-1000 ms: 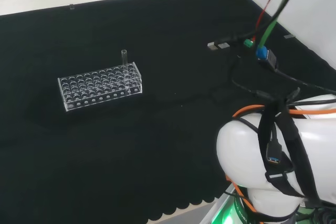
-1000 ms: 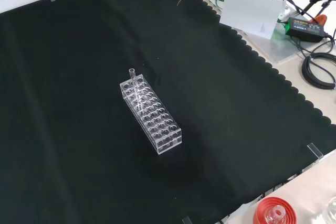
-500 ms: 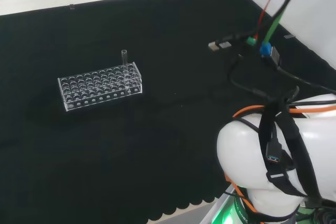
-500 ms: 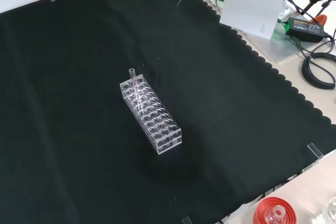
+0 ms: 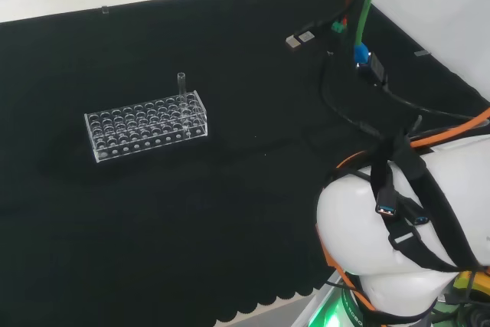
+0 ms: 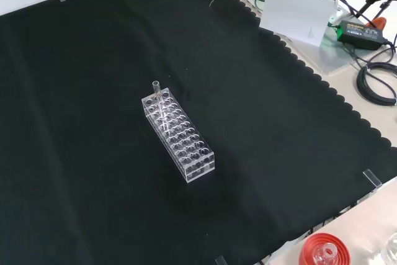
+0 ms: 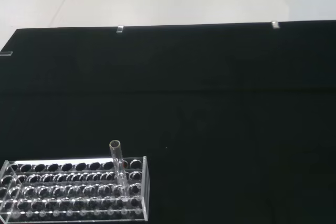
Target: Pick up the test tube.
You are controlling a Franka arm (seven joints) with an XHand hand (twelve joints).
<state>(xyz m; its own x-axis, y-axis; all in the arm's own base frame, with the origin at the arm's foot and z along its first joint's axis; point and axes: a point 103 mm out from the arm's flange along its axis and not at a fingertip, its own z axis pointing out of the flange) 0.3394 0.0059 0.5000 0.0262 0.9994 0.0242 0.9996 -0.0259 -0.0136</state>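
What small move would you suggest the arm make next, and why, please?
Probably carry the hand toward the rack and stop above the test tube. The tube stands upright in a hole near one end of the rack, its top clear above the rack, untouched, with bare black cloth around it.

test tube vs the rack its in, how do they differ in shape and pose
The test tube is one thin round cylinder standing upright; the rack is a long low box lying flat on the black cloth. The test tube pokes up above the rack's top, near one end of it. The test tube has a single open mouth; the rack has rows of many holes. Both are clear.
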